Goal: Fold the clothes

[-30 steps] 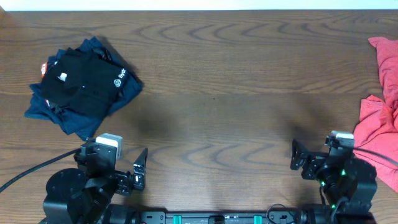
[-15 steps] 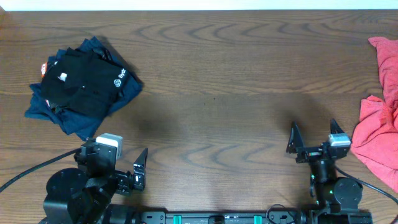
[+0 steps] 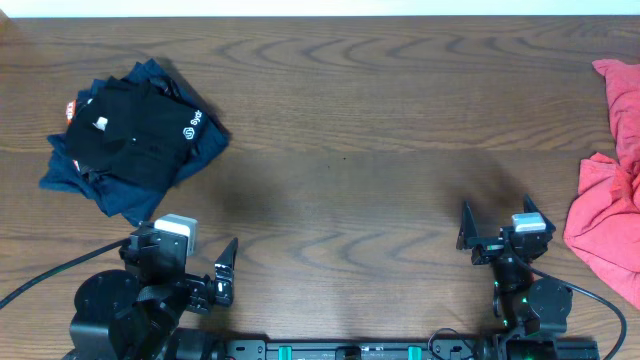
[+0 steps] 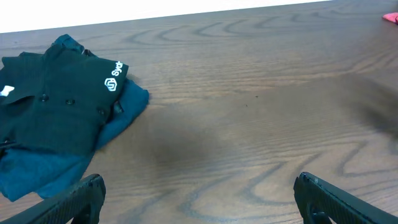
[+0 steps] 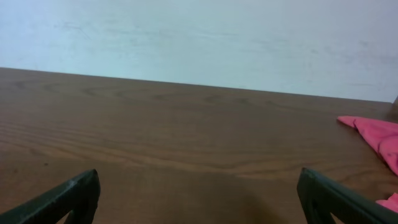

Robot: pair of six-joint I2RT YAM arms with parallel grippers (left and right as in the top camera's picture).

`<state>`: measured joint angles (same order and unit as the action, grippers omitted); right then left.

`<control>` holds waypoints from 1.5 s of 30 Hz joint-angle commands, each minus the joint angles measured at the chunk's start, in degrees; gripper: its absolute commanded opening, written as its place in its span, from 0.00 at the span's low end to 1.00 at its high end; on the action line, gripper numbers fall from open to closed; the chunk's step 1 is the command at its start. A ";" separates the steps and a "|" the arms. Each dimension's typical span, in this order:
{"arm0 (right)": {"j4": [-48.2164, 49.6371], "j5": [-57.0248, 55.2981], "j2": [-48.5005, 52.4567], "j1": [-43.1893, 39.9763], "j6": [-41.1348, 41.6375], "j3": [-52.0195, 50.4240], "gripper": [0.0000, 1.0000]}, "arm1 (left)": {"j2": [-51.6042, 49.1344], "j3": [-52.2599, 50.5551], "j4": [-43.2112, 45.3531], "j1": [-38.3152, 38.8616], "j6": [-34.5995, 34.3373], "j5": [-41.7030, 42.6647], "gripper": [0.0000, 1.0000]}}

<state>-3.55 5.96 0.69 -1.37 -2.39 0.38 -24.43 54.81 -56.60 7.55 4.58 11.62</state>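
Two heaps of clothes lie on the wooden table (image 3: 350, 150), well apart. Seen from overhead, with twelve o'clock at the far edge, the dark heap sits at about ten o'clock from the table's middle. On top is one black buttoned shirt (image 3: 125, 135), roughly folded, with one small white logo (image 3: 192, 125) at its two o'clock corner and one white neck label (image 3: 101, 123) nearer nine o'clock. Under it one navy garment (image 3: 75, 180) sticks out at the seven o'clock and twelve o'clock sides. A single orange-and-white patch (image 3: 72, 110) peeks out at the heap's nine o'clock edge; which garment it belongs to cannot be told.

The coral-red fabric (image 3: 605, 225) lies crumpled at three o'clock, running off the frame. It shows as two lobes, and whether that is one piece or two is unclear.

Two arms sit at the near edge, at seven and five o'clock. The left gripper (image 4: 199, 182) has its two fingers spread wide with nothing between them; its wrist view shows the dark heap at ten o'clock. The right gripper (image 3: 497, 222) is likewise spread wide and holds nothing, the coral-red fabric just beside it at three o'clock. Neither touches any cloth.
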 commanded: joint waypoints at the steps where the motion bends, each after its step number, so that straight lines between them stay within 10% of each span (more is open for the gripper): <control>1: -0.20 -0.39 -0.31 0.68 -1.09 -0.07 0.99 | 0.04 -0.17 0.02 -0.09 0.76 -0.28 0.98; 45: -0.20 -0.39 -0.31 0.68 -1.09 -0.07 0.99 | 2.58 -0.22 0.02 -0.13 0.74 -0.28 0.98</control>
<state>-3.57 5.96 0.69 -1.37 -2.61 0.38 -23.20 54.81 -56.60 7.55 4.58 11.62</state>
